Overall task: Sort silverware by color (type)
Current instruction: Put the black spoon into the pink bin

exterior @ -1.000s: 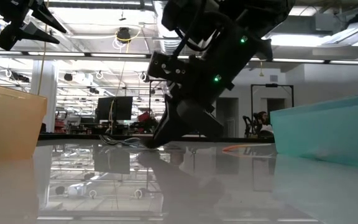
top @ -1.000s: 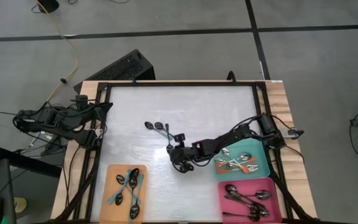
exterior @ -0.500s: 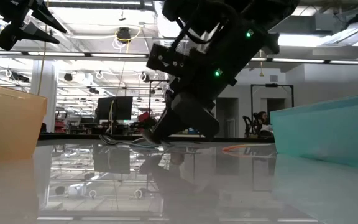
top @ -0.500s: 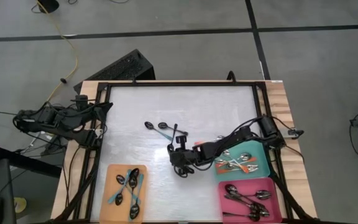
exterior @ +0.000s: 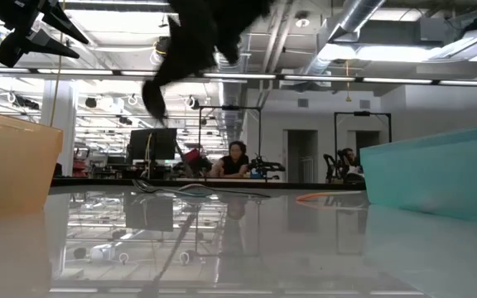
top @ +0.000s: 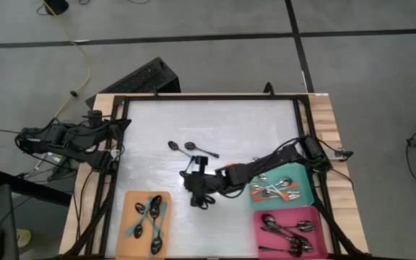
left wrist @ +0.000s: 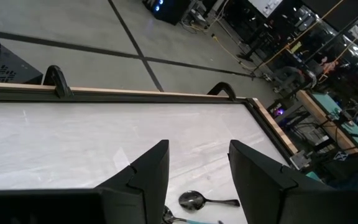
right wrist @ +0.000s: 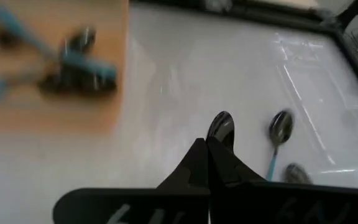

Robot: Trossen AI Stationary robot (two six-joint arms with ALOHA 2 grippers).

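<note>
Showing the right gripper (top: 196,193) over the middle of the desk (top: 215,123), jaws pressed together on a spoon (right wrist: 221,127) whose dark shiny bowl juts past the fingertips in the right wrist view; its handle is hidden between the jaws, so its colour cannot be told. Two loose spoons lie near the desk's centre: a black-handled spoon (top: 200,149) and, just beside it, a teal-handled spoon (top: 175,146). Teal-handled spoons (top: 150,215) lie crossed in the orange tray (top: 130,202) at the front left; orange-handled spoons (top: 276,189) fill the teal tray (top: 303,173) at the right edge; plain metal spoons (top: 287,231) lie in the pink tray (top: 320,215) at the front right. The left gripper (left wrist: 194,180) waits at the desk's left edge, jaws spread and empty. The desk's rear strip and the strip between the orange and pink trays are bare, bounded by the black frame (top: 208,97). In the low view a person (exterior: 235,160) sits in the room beyond
</note>
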